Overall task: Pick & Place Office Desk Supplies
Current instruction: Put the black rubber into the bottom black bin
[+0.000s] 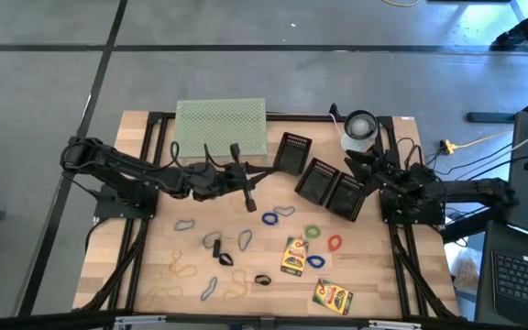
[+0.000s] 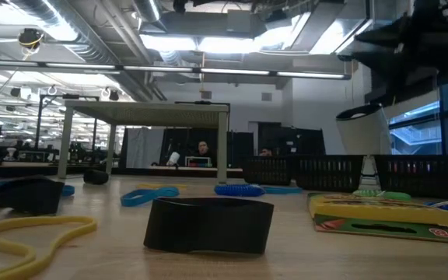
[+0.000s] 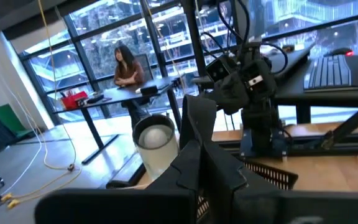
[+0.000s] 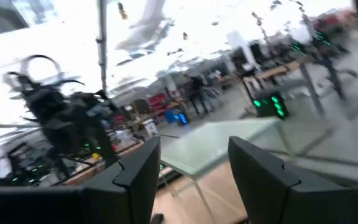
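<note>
The supplies lie loose on the wooden table: blue, green, red and tan rubber bands, small black clips and two yellow-green crayon boxes. In the low view a black clip, a tan band and a crayon box lie close to the camera. My left gripper hovers shut above the table's middle, over the bands, touching nothing. My right gripper is open and held high at the right, near the white cup.
A pale green perforated rack stands on legs at the far edge. Three black mesh trays sit right of centre, and a white cup-like cylinder is at the far right. People sit in the room beyond the table.
</note>
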Available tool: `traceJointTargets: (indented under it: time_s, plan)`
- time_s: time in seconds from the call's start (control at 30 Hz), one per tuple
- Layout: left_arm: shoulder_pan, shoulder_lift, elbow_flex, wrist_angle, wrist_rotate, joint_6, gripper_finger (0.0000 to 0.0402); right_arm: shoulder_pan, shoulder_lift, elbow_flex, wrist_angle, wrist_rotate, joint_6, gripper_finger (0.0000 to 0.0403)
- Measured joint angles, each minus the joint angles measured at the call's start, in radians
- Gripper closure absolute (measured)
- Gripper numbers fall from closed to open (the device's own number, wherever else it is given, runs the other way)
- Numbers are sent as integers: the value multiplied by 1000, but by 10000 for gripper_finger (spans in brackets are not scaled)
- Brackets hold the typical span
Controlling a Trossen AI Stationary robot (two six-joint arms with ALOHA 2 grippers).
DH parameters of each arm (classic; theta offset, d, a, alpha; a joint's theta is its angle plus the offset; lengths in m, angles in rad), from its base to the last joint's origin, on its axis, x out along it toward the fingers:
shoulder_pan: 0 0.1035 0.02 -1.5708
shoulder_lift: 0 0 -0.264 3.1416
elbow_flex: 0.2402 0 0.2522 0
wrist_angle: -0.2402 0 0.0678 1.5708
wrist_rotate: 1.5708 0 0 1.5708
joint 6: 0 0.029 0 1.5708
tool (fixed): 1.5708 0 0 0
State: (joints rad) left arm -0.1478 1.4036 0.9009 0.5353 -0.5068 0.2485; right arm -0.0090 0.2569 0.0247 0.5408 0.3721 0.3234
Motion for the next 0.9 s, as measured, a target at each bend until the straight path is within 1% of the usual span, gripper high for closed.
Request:
traceJointTargets:
  time_s: [0.13,0.23,0.3,0.53,0.63,0.77,0.83,0.9]
  plan:
    - [0,0,0,1,0,-33,396,0,87,47,28,-46,-17,211]
    - [0,0,0,14,0,-44,397,0,175,98,34,-52,-9,211]
    - [0,0,0,17,0,-48,395,0,244,130,64,-81,-12,211]
    - [0,1,0,16,0,-66,396,9,521,250,249,-294,-75,211]
    - [0,1,0,16,1,-98,396,32,642,319,283,-379,-161,211]
    - [0,7,0,8,22,-154,393,68,795,426,285,-524,-306,211]
    - [0,7,0,-7,38,-184,392,83,857,474,281,-558,-381,211]
    - [-3,7,0,-33,41,-210,393,90,905,516,264,-558,-460,211]
